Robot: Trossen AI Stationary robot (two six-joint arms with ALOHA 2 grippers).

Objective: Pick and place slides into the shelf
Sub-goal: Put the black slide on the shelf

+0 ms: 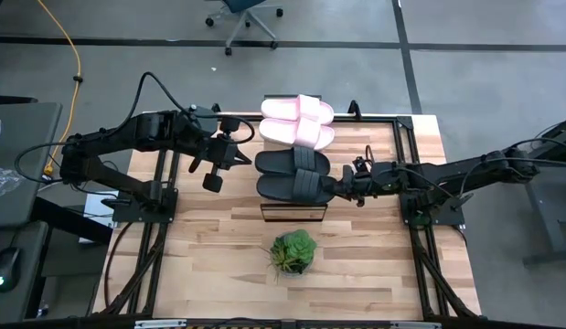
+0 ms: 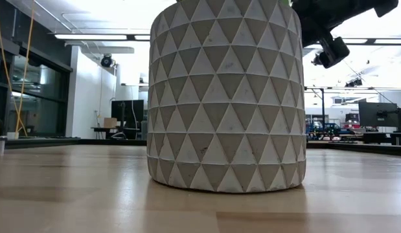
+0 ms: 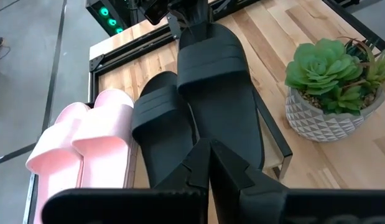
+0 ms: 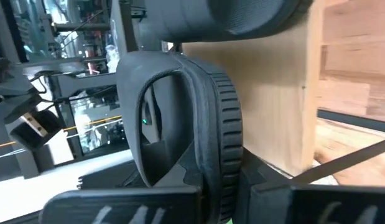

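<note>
**Four slides lined up on the shelf, right gripper clamped on a black one**

The shelf (image 1: 294,213) is a narrow rack of pale, grained wood over a thin dark frame. Two pink slides (image 1: 298,121) lie side by side at its far end, smooth and rounded, each with one broad, softly ribbed strap. Next to them sit two black slides (image 1: 293,175), matte, with wide ridged straps and grooved sole edges.

The right gripper (image 1: 347,187) is closed on the toe end of the black slide (image 1: 296,187) nearest the shelf's open near end; its wrist view shows the ribbed sole rim pinched between the fingers, against the shelf's plank.

The left gripper (image 1: 216,164), fingers pressed together and empty, hangs just beside the shelf, opposite the black pair.

Beyond the shelf's near end stands a green rosette plant (image 1: 293,250) in a grey pot (image 2: 227,97) faceted with triangles.
</note>
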